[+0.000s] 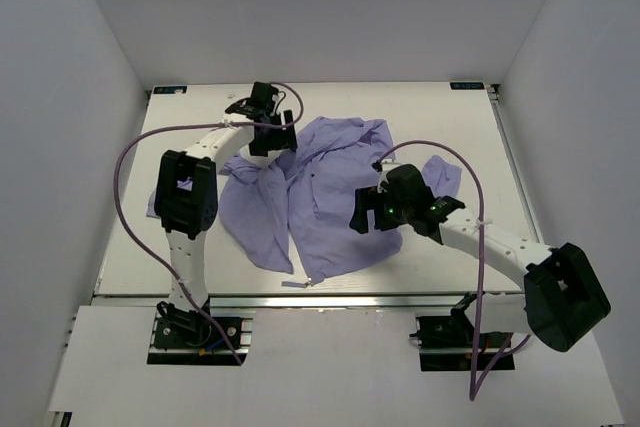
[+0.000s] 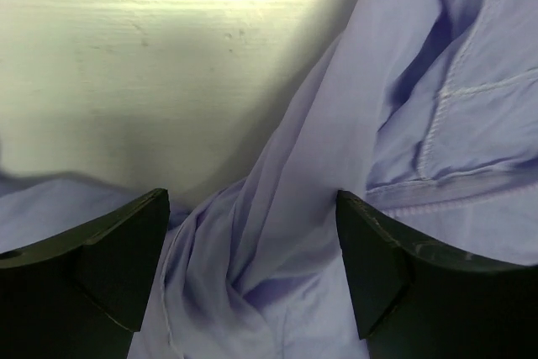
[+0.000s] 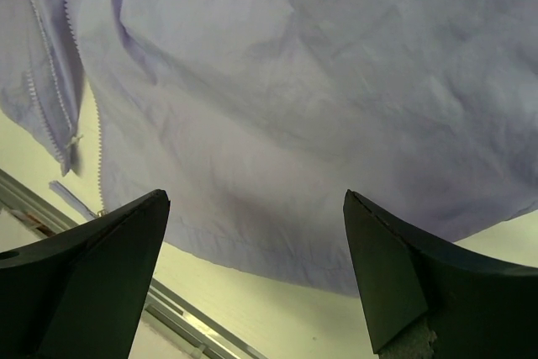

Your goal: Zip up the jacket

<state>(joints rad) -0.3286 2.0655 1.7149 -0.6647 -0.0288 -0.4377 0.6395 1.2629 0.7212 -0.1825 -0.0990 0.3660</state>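
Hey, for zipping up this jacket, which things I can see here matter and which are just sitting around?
Part of the job:
jacket, spread out and wrinkled
zipper, its two rows apart
small pull tab on the zipper, at the near edge
left gripper, open over the fabric
right gripper, open over the hem

Just there:
table
purple cables
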